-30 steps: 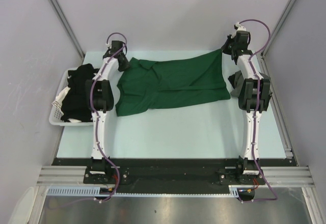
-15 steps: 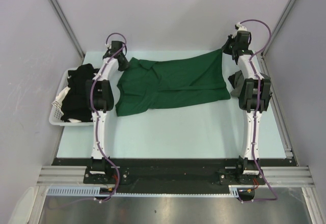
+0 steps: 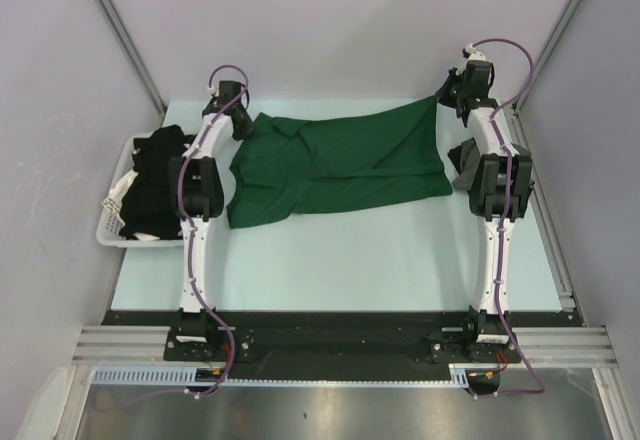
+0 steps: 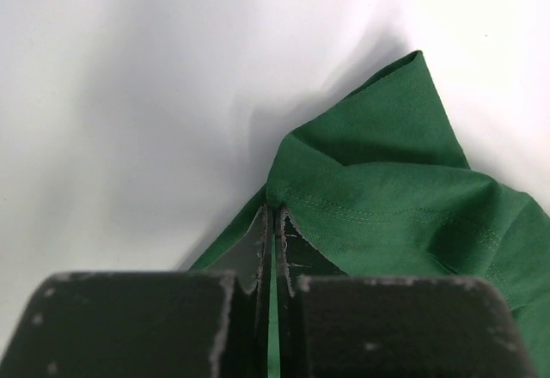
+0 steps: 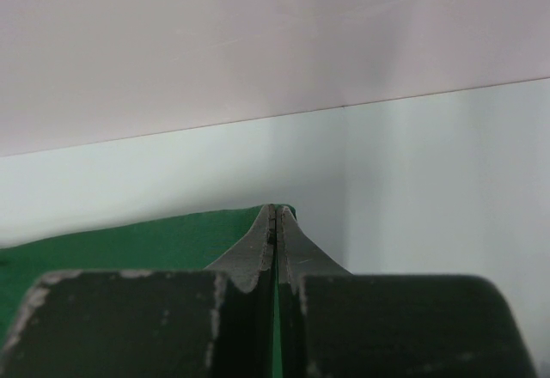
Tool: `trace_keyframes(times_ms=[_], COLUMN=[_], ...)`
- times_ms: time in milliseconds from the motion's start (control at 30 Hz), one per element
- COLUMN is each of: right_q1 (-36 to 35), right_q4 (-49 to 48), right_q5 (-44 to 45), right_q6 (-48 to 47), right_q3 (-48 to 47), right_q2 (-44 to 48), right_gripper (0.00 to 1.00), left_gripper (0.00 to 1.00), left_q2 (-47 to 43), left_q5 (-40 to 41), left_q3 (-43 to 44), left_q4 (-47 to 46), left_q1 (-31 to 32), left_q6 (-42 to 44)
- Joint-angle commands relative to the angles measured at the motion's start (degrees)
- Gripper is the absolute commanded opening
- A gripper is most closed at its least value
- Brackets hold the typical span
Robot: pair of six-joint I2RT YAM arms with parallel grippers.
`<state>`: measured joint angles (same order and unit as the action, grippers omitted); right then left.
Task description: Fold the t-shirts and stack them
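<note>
A dark green t-shirt (image 3: 340,165) lies spread across the far half of the table, rumpled at its left end. My left gripper (image 3: 243,120) is shut on its far left edge; in the left wrist view (image 4: 273,215) green cloth (image 4: 387,198) runs between the closed fingers. My right gripper (image 3: 443,98) is shut on the shirt's far right corner; in the right wrist view (image 5: 275,213) the green corner (image 5: 129,240) sits pinched between the fingers. Black t-shirts (image 3: 152,180) are piled in the basket at the left. A dark grey shirt (image 3: 462,160) lies beside the right arm.
A white slatted basket (image 3: 108,222) stands at the table's left edge. Grey walls with metal rails close in the back and both sides. The pale table (image 3: 350,260) stretches from the shirt to the arm bases.
</note>
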<state>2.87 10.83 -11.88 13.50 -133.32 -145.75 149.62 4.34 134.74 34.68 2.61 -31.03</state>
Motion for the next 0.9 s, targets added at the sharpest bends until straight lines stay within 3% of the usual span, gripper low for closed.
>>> trace_keyframes(times_ms=[0, 867], right_q1=[0.1, 1.2], right_q4=[-2.8, 0.9], right_q5=[0.5, 4.8], right_q6=[0.0, -4.0], right_q3=[-2.5, -0.4], right_q2=[0.1, 2.0], right_gripper=[0.0, 0.0], left_gripper=[0.0, 0.0], left_q2=[-3.5, -12.2], left_q5=[0.1, -0.4], left_q3=[2.4, 2.1], left_q4=[-0.3, 5.2], left_q1=[-0.1, -1.4], left_q6=[1.2, 5.7])
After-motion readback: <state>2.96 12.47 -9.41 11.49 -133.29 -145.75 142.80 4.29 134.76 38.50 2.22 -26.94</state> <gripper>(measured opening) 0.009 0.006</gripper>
